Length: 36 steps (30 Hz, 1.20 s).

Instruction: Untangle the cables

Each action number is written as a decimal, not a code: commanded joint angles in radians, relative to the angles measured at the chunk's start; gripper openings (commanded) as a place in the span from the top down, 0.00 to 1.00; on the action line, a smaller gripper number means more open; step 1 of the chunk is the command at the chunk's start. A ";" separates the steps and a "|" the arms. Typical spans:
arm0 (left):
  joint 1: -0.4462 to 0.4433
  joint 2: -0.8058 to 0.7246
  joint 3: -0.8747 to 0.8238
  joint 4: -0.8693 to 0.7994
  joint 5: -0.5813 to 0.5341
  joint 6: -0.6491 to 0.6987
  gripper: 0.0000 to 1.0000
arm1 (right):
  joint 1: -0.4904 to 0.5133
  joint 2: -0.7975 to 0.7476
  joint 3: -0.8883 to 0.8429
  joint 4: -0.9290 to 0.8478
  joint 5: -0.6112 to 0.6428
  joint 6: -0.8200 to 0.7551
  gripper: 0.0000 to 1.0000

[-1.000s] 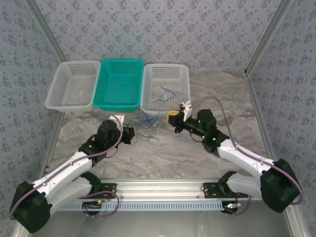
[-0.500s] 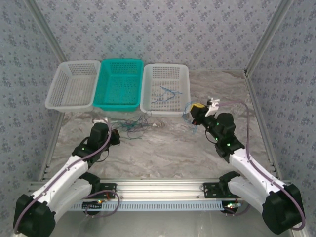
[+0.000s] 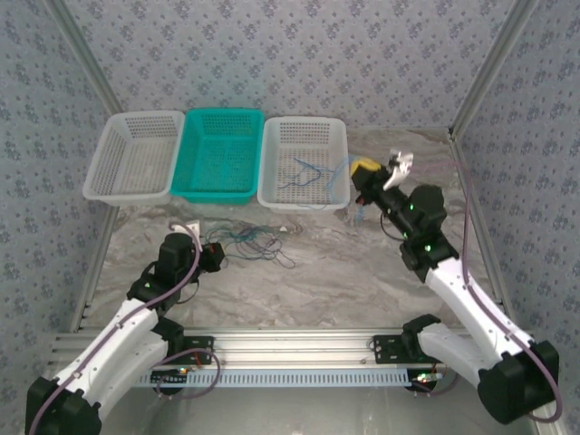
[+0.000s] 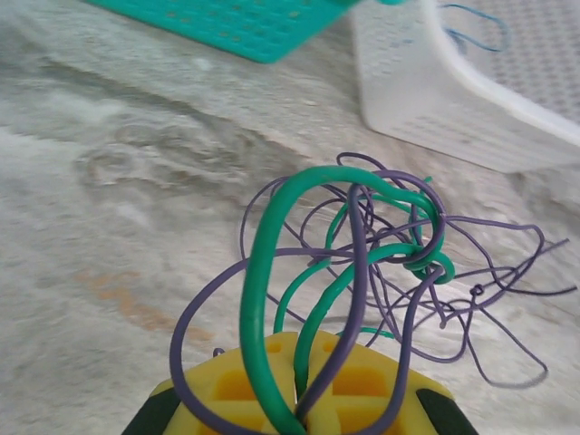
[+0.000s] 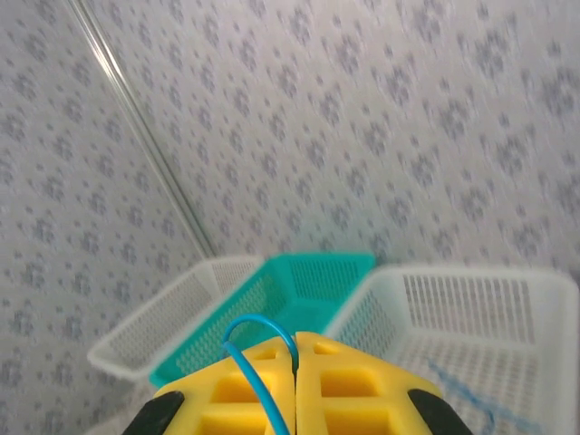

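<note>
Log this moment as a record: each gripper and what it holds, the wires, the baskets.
left gripper: shut on tangle, low over table
tangle: green wire and dark wire knotted, trailing on table
right gripper: shut on blue wire, raised beside right white basket
right white basket: loose blue wire inside
teal basket: no wire seen
left white basket: no wire seen
</note>
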 commanded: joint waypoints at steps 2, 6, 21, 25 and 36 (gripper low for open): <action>-0.008 -0.031 0.024 0.093 0.139 0.047 1.00 | -0.005 0.230 0.229 -0.082 0.021 -0.053 1.00; -0.020 -0.037 0.043 0.083 0.138 0.052 1.00 | -0.006 0.495 0.394 -0.092 0.019 -0.085 1.00; -0.038 -0.037 0.103 0.011 0.066 0.040 1.00 | 0.005 1.032 1.046 -0.770 0.120 0.024 0.34; -0.040 -0.038 0.122 -0.011 0.043 0.037 1.00 | -0.002 0.945 1.033 -0.833 0.070 0.039 0.26; -0.042 -0.033 0.177 -0.041 0.068 0.049 1.00 | 0.139 0.424 0.603 -0.706 -0.083 -0.098 0.25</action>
